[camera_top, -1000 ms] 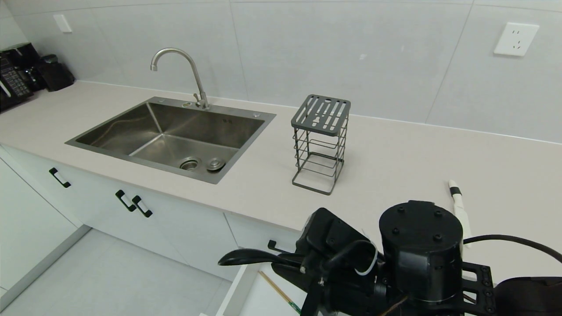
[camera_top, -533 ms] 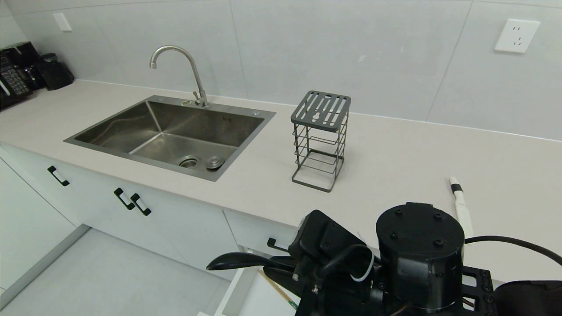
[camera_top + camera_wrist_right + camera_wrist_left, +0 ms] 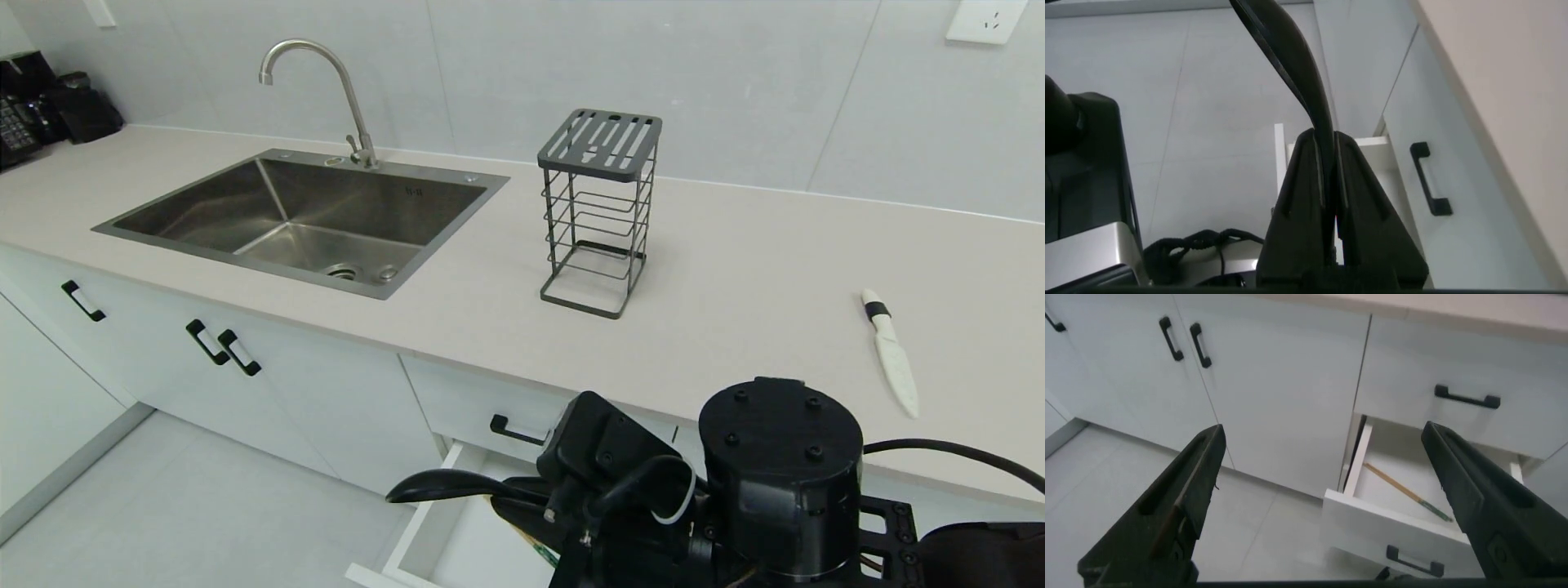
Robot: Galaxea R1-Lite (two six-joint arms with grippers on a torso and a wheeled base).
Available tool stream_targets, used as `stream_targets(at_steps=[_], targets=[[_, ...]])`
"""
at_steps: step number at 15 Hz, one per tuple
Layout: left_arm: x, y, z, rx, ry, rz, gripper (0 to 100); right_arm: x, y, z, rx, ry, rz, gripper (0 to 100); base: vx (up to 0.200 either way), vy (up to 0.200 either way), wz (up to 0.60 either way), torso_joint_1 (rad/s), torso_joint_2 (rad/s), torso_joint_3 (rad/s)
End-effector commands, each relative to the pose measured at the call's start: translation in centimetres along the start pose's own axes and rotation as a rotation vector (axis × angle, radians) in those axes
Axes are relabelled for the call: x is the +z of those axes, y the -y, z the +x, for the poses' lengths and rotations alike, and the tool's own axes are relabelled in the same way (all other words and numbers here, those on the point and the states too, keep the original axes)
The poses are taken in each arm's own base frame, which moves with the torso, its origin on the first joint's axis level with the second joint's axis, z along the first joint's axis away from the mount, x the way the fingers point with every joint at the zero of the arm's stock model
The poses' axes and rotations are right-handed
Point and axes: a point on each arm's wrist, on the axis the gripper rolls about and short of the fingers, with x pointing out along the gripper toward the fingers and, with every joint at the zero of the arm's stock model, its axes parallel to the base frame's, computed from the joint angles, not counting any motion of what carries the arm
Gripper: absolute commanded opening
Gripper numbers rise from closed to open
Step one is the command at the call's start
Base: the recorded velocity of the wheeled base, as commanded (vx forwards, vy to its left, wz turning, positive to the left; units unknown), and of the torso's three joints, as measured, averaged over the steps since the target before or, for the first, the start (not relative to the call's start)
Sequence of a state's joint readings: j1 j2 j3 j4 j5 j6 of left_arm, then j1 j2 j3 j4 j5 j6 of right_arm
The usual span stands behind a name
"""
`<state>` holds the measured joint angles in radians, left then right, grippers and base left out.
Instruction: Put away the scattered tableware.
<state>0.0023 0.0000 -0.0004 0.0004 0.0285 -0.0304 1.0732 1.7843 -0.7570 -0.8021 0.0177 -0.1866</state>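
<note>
My right gripper (image 3: 535,492) is low in front of the counter, shut on the handle of a black spoon (image 3: 441,485). The spoon's bowl sticks out to the left above an open white drawer (image 3: 424,531). In the right wrist view the fingers (image 3: 1306,196) clamp the spoon (image 3: 1290,65) over the floor and the drawer front. A wooden chopstick (image 3: 1409,492) lies inside the drawer. My left gripper (image 3: 1331,498) hangs open in front of the cabinets, nothing between its fingers. A white knife with a black band (image 3: 890,353) lies on the counter at the right.
A dark wire rack (image 3: 600,212) stands mid-counter. A steel sink (image 3: 204,214) with a faucet (image 3: 314,65) sits to the left. Cabinet doors with black handles (image 3: 216,349) run below the counter, and a shut drawer (image 3: 1466,396) lies above the open one.
The head camera has moved, so the counter sits higher in the picture and more of the open drawer shows. The spoon in my right gripper has edged slightly left.
</note>
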Motion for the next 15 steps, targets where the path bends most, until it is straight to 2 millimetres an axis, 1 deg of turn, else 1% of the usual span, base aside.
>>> stream_targets(at_steps=[1,11,15], targets=[[-0.01,0.0,0.0,0.001,0.0,0.0,100,-0.01,-0.02,-0.01,0.001,0.0,-0.001,0,0.0,0.0,0.0,-0.271,0.52,0.251],[-0.01,0.0,0.0,0.001,0.0,0.0,100,-0.01,-0.02,-0.01,0.001,0.0,-0.001,0,0.0,0.0,0.0,-0.26,0.49,0.237],[-0.01,0.0,0.0,0.001,0.0,0.0,100,0.02,0.04,-0.05,-0.002,0.001,0.0,0,0.0,0.0,0.0,-0.255,0.44,0.173]])
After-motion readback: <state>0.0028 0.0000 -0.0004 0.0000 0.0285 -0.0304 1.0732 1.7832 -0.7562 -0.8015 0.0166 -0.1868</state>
